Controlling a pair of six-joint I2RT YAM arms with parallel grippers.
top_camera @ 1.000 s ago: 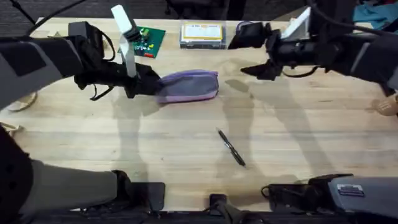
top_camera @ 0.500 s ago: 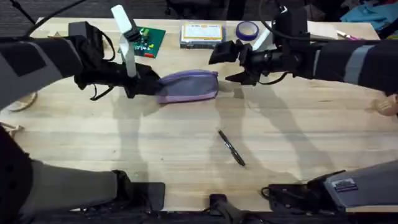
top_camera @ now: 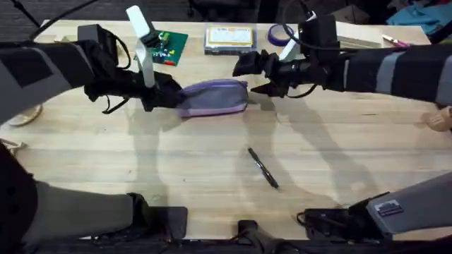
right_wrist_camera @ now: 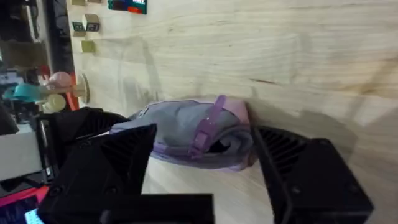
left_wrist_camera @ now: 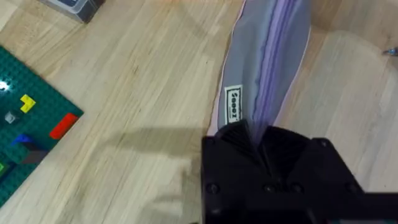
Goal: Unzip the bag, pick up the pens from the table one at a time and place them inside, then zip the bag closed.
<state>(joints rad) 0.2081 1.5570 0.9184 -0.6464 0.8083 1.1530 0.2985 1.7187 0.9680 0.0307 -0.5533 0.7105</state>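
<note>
The lilac and grey bag [top_camera: 214, 97] lies on the table [top_camera: 212, 155] at the back middle, its zip along the top. My left gripper [top_camera: 167, 92] is shut on the bag's left end; the left wrist view shows that gripper [left_wrist_camera: 252, 134] pinching the end of the bag [left_wrist_camera: 267, 56] beside its label. Open at the bag's right end, my right gripper [top_camera: 252, 74] has a finger on either side of it. In the right wrist view that end of the bag [right_wrist_camera: 180, 134], with its lilac zip pull [right_wrist_camera: 208, 124], lies between the spread fingers [right_wrist_camera: 106, 168]. The black pen [top_camera: 263, 168] lies alone nearer the front.
Behind the bag stand a clear plastic box with a yellow label [top_camera: 229, 39], a green brick plate [top_camera: 164, 46] and a purple tape roll [top_camera: 280, 33]. Bare wood lies around the pen and along the front.
My right arm has swung left and down from the back right until its open gripper straddles the bag's right end. The left gripper, the bag and the pen have stayed put.
</note>
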